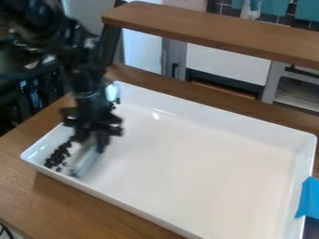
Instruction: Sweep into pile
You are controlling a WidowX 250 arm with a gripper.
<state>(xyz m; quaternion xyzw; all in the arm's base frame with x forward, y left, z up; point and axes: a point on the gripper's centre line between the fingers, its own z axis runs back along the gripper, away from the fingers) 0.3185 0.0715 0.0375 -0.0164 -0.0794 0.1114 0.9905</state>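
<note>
The gripper (94, 138) had its fingers clenched on a pale sweeping tool (87, 158), beside dark pieces (61, 154) at the left end of the white tray (193, 154). Excess force could have scattered them against the wall; too short a stroke could have missed the stray pieces (118, 100) (corners were the likely trouble spot) farther up.

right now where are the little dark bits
In the camera view, most of the dark bits lie at the left end of the white tray, beside the gripper; a few sit near its upper left corner.
</note>
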